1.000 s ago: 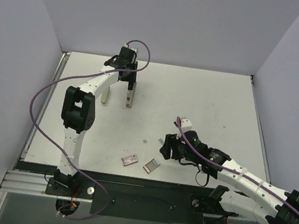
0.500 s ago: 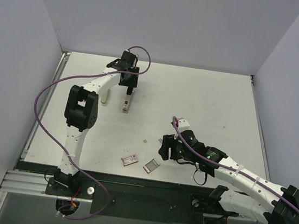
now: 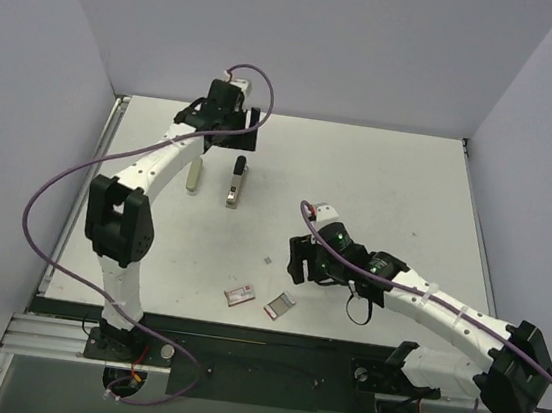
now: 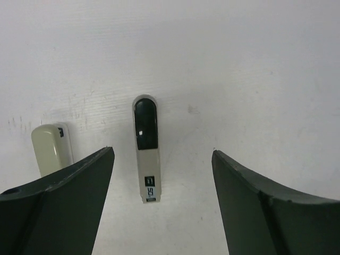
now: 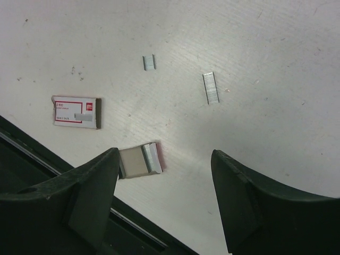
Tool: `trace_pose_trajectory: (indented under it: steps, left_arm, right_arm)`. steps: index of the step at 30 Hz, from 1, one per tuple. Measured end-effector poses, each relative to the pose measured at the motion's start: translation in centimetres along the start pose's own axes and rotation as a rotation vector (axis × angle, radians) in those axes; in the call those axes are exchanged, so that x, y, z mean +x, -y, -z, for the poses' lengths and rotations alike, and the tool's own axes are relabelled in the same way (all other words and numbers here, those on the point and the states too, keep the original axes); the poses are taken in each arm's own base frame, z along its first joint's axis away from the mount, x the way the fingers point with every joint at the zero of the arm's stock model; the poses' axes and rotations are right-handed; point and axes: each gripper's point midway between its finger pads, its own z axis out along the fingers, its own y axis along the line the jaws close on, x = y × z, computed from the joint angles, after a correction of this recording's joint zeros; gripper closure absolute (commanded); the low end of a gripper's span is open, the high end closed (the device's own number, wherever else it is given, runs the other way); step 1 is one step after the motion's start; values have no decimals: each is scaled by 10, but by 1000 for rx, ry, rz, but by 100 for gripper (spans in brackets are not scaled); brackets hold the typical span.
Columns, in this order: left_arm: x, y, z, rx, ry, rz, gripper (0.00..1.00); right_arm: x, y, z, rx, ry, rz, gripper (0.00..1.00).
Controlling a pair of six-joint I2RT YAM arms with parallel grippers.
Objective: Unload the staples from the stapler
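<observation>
The stapler (image 3: 236, 182) lies flat on the desk (image 3: 390, 180), upper left of centre, close by the left jaws, which gape wide and empty. The right jaws, lower centre, stand open, holding nothing.

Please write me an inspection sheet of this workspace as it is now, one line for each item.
Surface: white table, faint marks.
Job's things: stapler lies flat, far side; two staple strips loose near the front.
Clutter: cream bar beside stapler, apart; red-and-white box; grey box.
End effectors: left end effector open above stapler, empty; right end effector open near grey box, empty.
Cables: purple cables loop along both arms.
Surroundings: plain walls on three sides.
</observation>
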Motion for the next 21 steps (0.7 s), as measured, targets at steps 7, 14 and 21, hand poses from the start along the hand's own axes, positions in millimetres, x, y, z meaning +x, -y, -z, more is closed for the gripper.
trace_pose_trajectory:
  steps: [7,14,21]
  left_arm:
    - [4,27,101,137,116,5,16]
    - [60,40,168,241,128,43,16]
    - [74,16,237,231,243,71,15]
  right_arm:
    - [-6,7,-12,43,-67,75,35]
    - [-10,9,-29,21,-137,174,35]
    - [2,27,-44,50,-213,214,37]
